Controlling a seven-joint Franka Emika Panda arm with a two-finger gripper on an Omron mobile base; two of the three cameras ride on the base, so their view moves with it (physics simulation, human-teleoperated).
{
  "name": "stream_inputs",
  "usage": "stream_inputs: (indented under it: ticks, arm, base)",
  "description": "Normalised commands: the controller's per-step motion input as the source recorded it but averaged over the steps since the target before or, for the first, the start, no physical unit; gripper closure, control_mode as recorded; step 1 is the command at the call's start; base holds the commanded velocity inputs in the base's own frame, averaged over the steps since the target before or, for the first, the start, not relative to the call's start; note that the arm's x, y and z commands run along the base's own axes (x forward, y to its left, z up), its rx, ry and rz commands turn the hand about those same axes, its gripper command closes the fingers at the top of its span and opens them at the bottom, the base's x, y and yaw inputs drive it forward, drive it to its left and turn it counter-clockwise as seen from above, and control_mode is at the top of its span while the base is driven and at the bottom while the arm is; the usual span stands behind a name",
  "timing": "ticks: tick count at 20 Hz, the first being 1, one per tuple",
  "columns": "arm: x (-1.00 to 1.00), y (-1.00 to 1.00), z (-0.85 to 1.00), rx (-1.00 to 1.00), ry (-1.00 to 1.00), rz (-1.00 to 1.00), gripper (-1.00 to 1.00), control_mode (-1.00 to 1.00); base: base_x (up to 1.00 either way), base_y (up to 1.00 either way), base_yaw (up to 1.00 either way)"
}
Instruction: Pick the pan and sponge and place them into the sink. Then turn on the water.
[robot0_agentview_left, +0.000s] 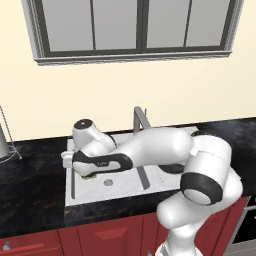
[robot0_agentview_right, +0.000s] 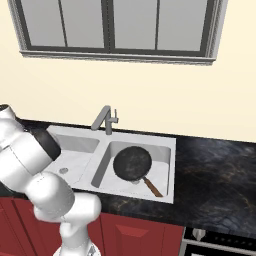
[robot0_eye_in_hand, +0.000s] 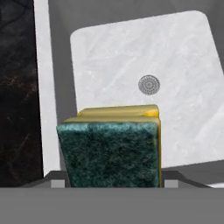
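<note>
The pan (robot0_agentview_right: 132, 163) already lies in the sink (robot0_agentview_right: 165, 141): in the right base view it rests tilted in the right basin, with its brown handle pointing to about 4 o'clock, toward the front rim. So, as I judge it, the first part of the task is done.

The sponge (robot0_eye_in_hand: 109, 148) is the second thing, and it is not yet released. In the hand view it sits between the finger tips of the hand (robot0_eye_in_hand: 109, 183), green face toward the camera and yellow body behind, so the hand is closed on it at about the width of the sponge. Beyond it, the pale floor of the left basin and its round drain (robot0_eye_in_hand: 149, 84), at about 1 o'clock from the sponge, are visible; the sponge hangs over this basin, near its rim beside the dark worktop (robot0_eye_in_hand: 17, 87). In the left base view a bit of the sponge shows under the hand, over the left basin.

What is left, in my opinion: to let the sponge go into the basin, then to go to the faucet (robot0_agentview_right: 103, 119). No water runs from it now.
</note>
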Motion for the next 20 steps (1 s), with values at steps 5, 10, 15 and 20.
stream_inputs:
  ticks: [5,10,15,20]
  arm:
    - [0.00,-0.55,0.09,0.00,0.00,0.11,1.00,-1.00]
    - [0.00,-0.62,0.03,0.00,-0.01,0.11,1.00,-1.00]
    - [-0.01,-0.62,0.00,0.00,-0.02,0.10,1.00,-1.00]
    - [-0.01,-0.62,0.00,0.00,-0.02,0.08,1.00,-1.00]
  base:
    - [0.00,0.00,0.00]
    - [0.00,0.00,0.00]
    - [0.00,0.00,0.00]
    - [0.00,0.00,0.00]
